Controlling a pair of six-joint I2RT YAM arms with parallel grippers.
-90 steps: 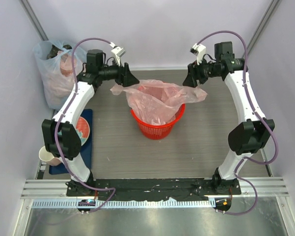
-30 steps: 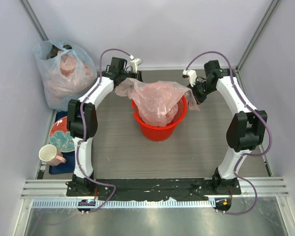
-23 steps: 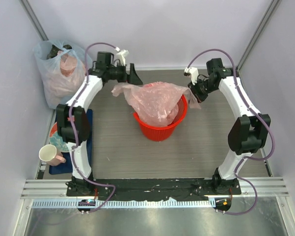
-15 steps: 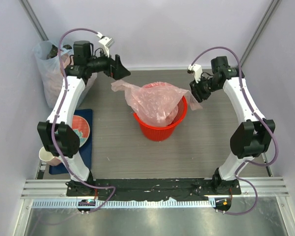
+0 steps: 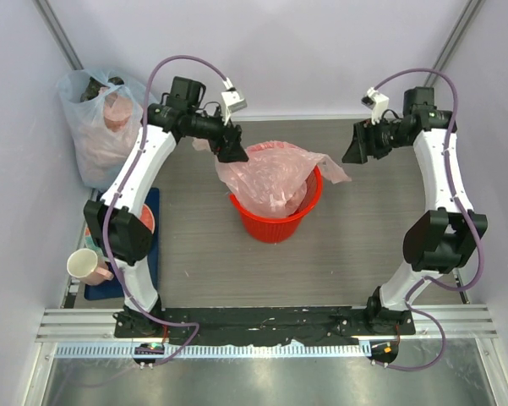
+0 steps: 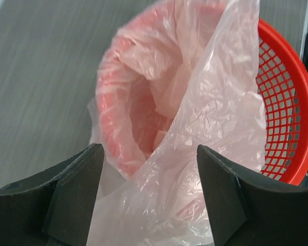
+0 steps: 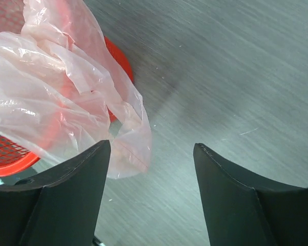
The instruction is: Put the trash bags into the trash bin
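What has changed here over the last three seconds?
Three seconds ago both grippers stretched the pink bag over the red basket. Now the right gripper has drawn back to the right, open, off the flap. The left gripper swung away and returned, open, above the bag's left edge. The bag has slumped lower; the basket stayed put.

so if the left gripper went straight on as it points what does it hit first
Probably the pink bag: its loose film lies right ahead of the open left gripper, with the red basket behind it.
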